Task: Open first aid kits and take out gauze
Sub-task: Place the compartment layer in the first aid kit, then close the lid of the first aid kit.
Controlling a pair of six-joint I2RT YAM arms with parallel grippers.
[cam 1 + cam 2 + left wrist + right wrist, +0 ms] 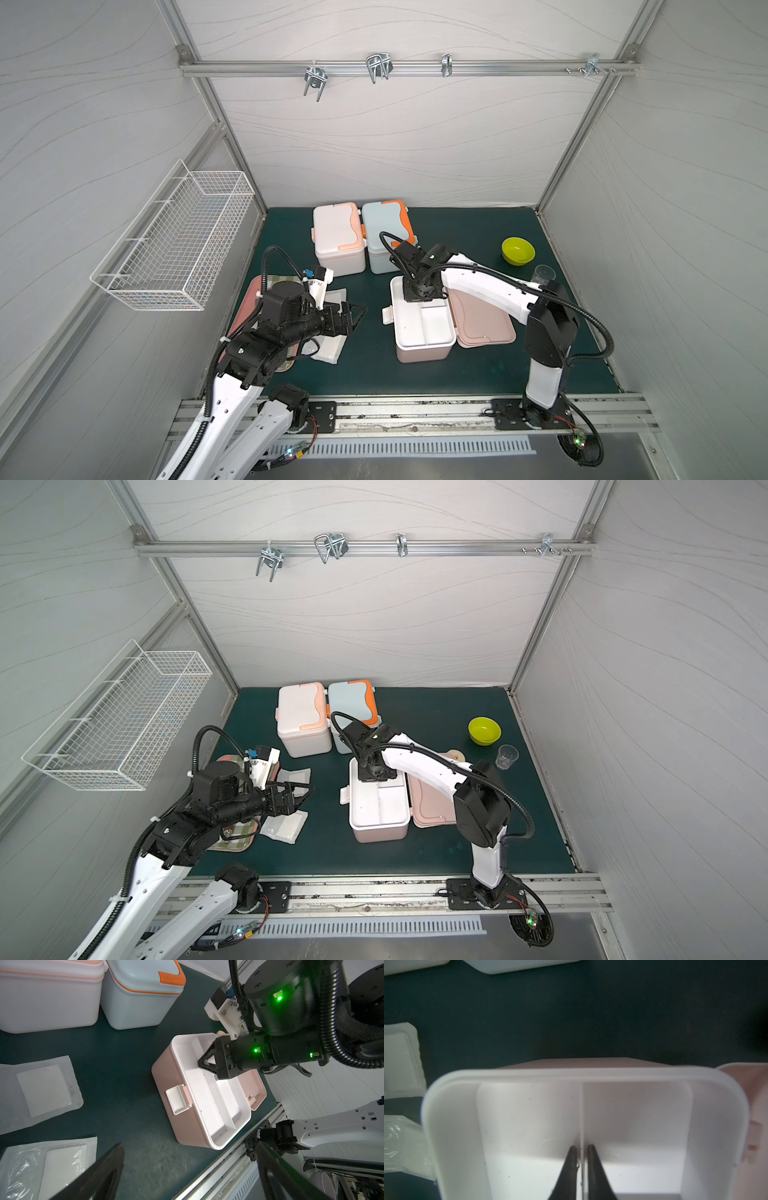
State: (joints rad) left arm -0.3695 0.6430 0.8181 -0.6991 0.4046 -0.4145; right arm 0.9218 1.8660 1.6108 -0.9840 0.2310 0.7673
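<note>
Right claw, tips slightly parted astride white divider inside open dusty-pink plastic first aid box; left claw, spread wide, near clear-pouched white gauze pads on dark green tabletop.

Kit is dusty pink, mat dark green, bowl lime.

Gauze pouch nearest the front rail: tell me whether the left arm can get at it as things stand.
Probably yes. The left gripper hangs open close by the gauze pouch, which lies flat on the mat with nothing on top. Only one edge sits under the arm.
</note>
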